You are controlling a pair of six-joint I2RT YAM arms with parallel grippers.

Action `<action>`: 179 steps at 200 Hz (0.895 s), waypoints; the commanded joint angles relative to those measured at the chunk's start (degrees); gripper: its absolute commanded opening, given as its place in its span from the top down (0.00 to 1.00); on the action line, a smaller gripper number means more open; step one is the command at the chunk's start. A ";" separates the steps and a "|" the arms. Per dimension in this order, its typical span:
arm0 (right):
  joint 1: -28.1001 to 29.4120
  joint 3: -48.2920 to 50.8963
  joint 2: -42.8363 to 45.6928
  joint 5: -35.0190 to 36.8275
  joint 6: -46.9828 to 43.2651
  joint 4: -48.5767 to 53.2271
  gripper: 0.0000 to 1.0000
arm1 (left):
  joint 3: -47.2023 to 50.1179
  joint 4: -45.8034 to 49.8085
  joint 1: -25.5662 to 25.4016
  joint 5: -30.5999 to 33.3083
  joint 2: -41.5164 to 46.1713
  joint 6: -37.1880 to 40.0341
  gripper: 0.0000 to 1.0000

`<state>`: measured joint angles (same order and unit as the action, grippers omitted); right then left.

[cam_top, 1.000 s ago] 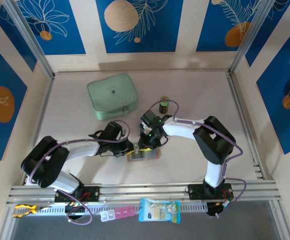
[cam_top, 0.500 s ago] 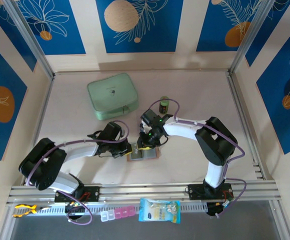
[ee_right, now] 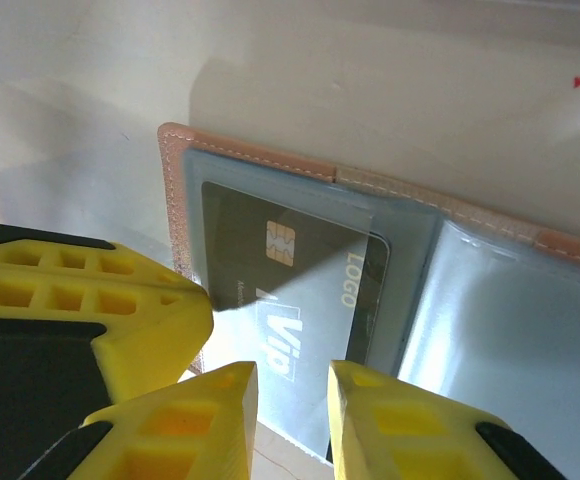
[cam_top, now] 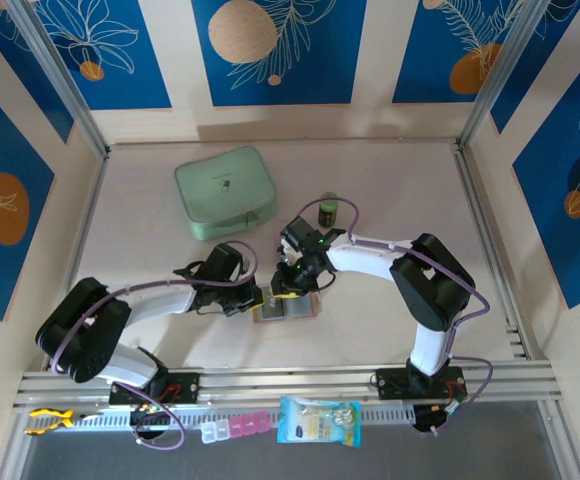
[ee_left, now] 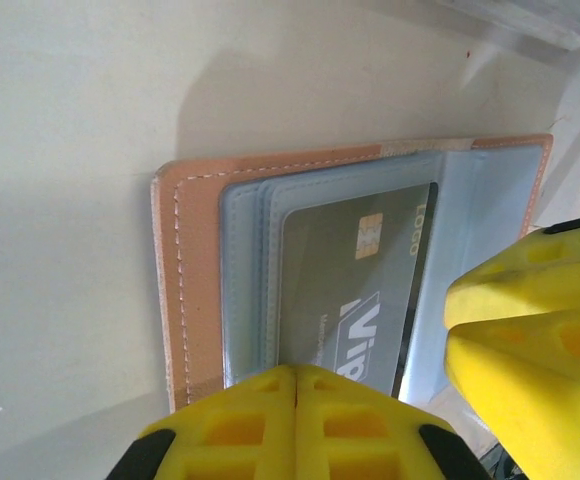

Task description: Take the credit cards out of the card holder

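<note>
The card holder (cam_top: 286, 309) lies open on the table, tan leather (ee_left: 185, 280) around grey clear pockets (ee_right: 490, 300). A black credit card (ee_left: 345, 285) with a chip and white "Vip" and "LOGO" lettering sits in one pocket (ee_right: 300, 290). My left gripper (ee_left: 297, 375) is shut, and its tips rest on the holder's edge over that pocket (cam_top: 261, 298). My right gripper (ee_right: 292, 400) hangs just over the card's end with a narrow gap between its fingers and nothing clamped (cam_top: 292, 291). The two grippers stand close together, and each one's yellow finger (ee_left: 530, 330) shows in the other's wrist view.
A mint-green zip case (cam_top: 225, 192) lies at the back left and a small dark jar (cam_top: 327, 210) behind the right arm. On the front rail sit a blue packet (cam_top: 318, 420), a pink pill box (cam_top: 235, 428) and a yellow toy (cam_top: 48, 418).
My left gripper's jaws have closed at the card holder's edge. The right gripper has barely moved.
</note>
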<state>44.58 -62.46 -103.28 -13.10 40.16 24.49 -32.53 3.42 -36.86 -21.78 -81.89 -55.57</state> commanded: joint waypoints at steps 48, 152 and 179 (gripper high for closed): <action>0.26 1.11 -0.16 -1.66 0.81 -0.06 0.74 | -0.56 2.29 0.48 1.13 1.27 0.58 0.95; 0.43 1.37 -1.71 -2.15 1.15 -0.68 0.74 | 1.44 0.62 0.52 0.87 -1.04 0.44 0.97; 0.43 1.55 -2.49 -2.57 1.40 -1.15 0.74 | 1.34 0.71 0.48 0.77 -1.15 0.47 0.97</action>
<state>44.58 -61.84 -104.42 -13.78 40.80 23.53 -32.05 3.44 -36.86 -21.37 -82.11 -55.55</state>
